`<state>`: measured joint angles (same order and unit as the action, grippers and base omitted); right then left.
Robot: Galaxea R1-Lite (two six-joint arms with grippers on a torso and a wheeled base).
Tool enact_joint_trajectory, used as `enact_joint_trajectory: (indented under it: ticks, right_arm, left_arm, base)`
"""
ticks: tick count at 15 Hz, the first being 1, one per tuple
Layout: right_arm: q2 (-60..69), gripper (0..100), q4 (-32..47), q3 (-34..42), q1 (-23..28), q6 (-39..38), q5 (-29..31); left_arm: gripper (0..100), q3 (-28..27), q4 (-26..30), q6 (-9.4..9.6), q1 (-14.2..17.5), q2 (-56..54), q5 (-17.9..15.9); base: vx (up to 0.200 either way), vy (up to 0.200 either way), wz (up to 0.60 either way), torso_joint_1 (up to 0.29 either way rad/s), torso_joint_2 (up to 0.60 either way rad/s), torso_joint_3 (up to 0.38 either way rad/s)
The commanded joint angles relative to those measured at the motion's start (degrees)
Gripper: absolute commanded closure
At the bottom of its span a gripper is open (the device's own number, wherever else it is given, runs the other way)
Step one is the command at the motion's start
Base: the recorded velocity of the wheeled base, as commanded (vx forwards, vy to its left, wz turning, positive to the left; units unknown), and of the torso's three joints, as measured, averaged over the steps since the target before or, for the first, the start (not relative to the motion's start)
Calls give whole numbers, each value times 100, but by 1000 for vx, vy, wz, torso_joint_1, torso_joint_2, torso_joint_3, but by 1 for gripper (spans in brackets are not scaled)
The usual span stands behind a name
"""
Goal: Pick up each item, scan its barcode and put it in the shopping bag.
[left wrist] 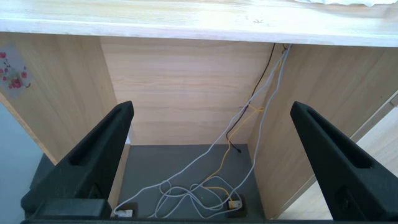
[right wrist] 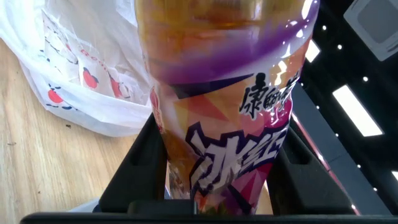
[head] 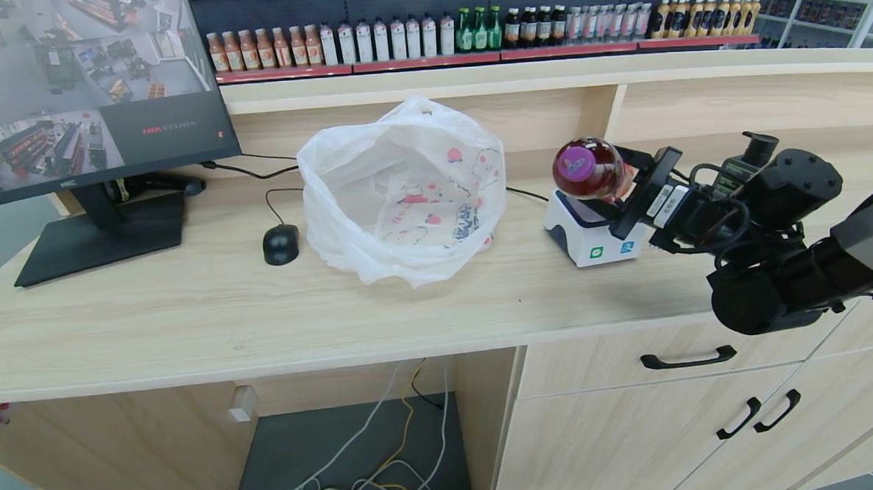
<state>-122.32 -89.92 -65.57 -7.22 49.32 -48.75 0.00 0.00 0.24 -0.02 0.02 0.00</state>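
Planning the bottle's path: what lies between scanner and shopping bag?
Just bare counter and a thin black cable between scanner and shopping bag, in the head view.

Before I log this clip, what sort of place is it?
Most likely a shop checkout: rows of bottled drinks on shelves behind the counter, a barcode scanner with the right pincer holding a bottle at it, and a plastic shopping bag alongside.

A reddish bottle [head: 588,168] with a purple cap hung sideways just over the white-and-blue scanner [head: 591,249]. Left of it, the white printed shopping bag [head: 346,205] stood open on the surface [head: 189,315].
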Motion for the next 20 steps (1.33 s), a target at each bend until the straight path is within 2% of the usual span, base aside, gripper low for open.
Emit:
enact_joint_trajectory:
  ticks: [1, 5, 9, 10, 11, 12, 14, 18, 20]
  right_arm:
    - [138, 100, -8, 62, -43, -19, 23]
    - [666, 100, -8, 563, -447, -336, 454]
    - [1325, 100, -8, 1055, -887, -1135, 1676]
    - [1386, 100, -8, 1117, -896, -1267, 1816]
    - [1509, 100, -8, 1275, -896, -1584, 2089]
    - [1650, 100, -8, 1565, -869, -2208, 2713]
    - [1843, 100, -8, 1697, -834, -2964, 3328]
    - [1949, 100, -8, 1723, -711, -3684, 3355]
    - [1949, 100, -8, 1758, -658, -4203, 3662]
  left_arm:
    - [0, 0, 0, 2, -6, -2, 0]
    - [0, 0, 0, 2, -6, -2, 0]
    - [0, 0, 0, 2, -6, -2, 0]
    - [0, 0, 0, 2, -6, -2, 0]
    - [0, 0, 0, 2, 2, -2, 0]
    - [0, 0, 0, 2, -6, -2, 0]
    - [0, 0, 0, 2, -6, -2, 0]
    - [0, 0, 0, 2, -6, -2, 0]
    - [0, 0, 0, 2, -6, -2, 0]
  base:
    - [0, 0, 0, 0, 0, 0]
    - [0, 0, 0, 0, 0, 0]
    - [0, 0, 0, 0, 0, 0]
    - [0, 0, 0, 0, 0, 0]
    - [0, 0, 0, 0, 0, 0]
    - [0, 0, 0, 0, 0, 0]
    - [0, 0, 0, 0, 0, 0]
    - [0, 0, 0, 0, 0, 0]
    - [0, 0, 0, 0, 0, 0]
